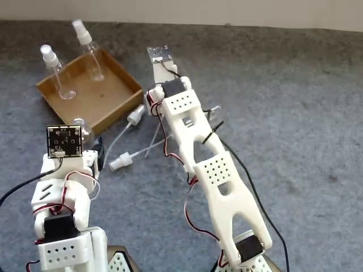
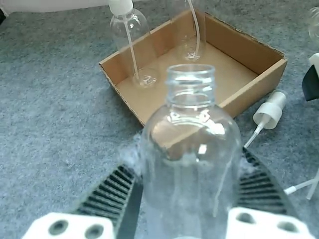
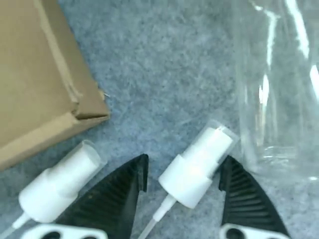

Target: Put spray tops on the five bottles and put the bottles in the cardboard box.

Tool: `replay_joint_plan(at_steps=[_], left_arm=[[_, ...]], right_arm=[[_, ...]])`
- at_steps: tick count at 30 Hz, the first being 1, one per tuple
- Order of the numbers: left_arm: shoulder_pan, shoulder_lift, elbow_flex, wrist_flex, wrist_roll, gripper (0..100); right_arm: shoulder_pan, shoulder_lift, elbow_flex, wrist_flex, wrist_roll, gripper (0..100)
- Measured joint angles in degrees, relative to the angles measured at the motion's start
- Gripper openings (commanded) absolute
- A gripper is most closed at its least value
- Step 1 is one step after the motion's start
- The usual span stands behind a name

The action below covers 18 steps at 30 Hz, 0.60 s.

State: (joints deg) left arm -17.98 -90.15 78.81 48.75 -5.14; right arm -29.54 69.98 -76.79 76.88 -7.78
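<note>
Cardboard box (image 1: 113,90), ahead of left gripper (image 2: 184,199), holds two capped bottles (image 1: 58,73). That left gripper clamps uncapped bottle (image 2: 189,124). On carpet, right gripper (image 3: 185,167) is splayed open astride spray top (image 3: 197,157); second spray top (image 3: 62,184) just outside one finger. Judged: two of five done.

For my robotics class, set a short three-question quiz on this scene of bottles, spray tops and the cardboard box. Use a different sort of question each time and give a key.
1. How many things stand inside the cardboard box, and what are they?
2. True or false: the held bottle in the left gripper has a bare, uncapped neck.
3. The right gripper has its fingers either side of: A) a spray top; B) a bottle; C) the box's corner.

Key
1. Two capped bottles.
2. True.
3. A.
</note>
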Motion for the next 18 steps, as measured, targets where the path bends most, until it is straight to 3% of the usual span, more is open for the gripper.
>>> replay_joint_plan(at_steps=[2, 9, 18], left_arm=[[0.00, 0.00, 0.00, 0.00, 0.00, 15], [1.14, 0.00, 0.00, 0.00, 0.00, 15], [7.65, 0.00, 0.00, 0.00, 0.00, 16]], right_arm=[[0.09, 0.00, 0.00, -0.18, 0.00, 6.3], [0.18, 0.09, 0.00, 0.35, 0.00, 5.7], [0.18, 0.09, -15.03, 12.75, 0.09, 5.7]])
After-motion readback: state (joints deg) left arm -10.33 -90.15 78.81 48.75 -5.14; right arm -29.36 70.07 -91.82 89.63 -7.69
